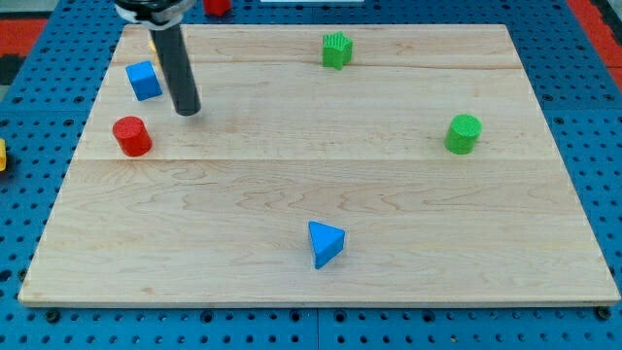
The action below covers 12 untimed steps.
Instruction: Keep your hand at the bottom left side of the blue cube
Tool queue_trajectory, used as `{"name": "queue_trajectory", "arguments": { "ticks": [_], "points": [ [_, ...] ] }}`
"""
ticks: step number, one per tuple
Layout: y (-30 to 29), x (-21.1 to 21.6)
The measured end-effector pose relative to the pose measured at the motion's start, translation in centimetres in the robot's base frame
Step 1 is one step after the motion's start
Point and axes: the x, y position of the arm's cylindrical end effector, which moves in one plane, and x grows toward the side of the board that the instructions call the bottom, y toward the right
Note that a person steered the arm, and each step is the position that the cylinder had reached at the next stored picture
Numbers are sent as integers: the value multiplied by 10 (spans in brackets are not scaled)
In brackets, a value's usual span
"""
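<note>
The blue cube [144, 81] sits near the top left corner of the wooden board [321, 253]. My tip [188, 110] rests on the board just to the right of the cube and slightly below it, a small gap apart. A red cylinder [131, 136] stands below the cube, to the lower left of my tip. A bit of yellow [153, 45] shows behind the rod, above the cube.
A green star-shaped block [336, 50] sits at the top middle. A green cylinder [464, 133] stands at the right. A blue triangular block [325, 243] lies at the bottom middle. A red object [216, 7] lies off the board at the top.
</note>
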Motion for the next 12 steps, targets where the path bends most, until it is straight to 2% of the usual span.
{"name": "queue_trajectory", "arguments": {
  "ticks": [6,12],
  "points": [
    [-13,0],
    [-58,-1]
  ]
}}
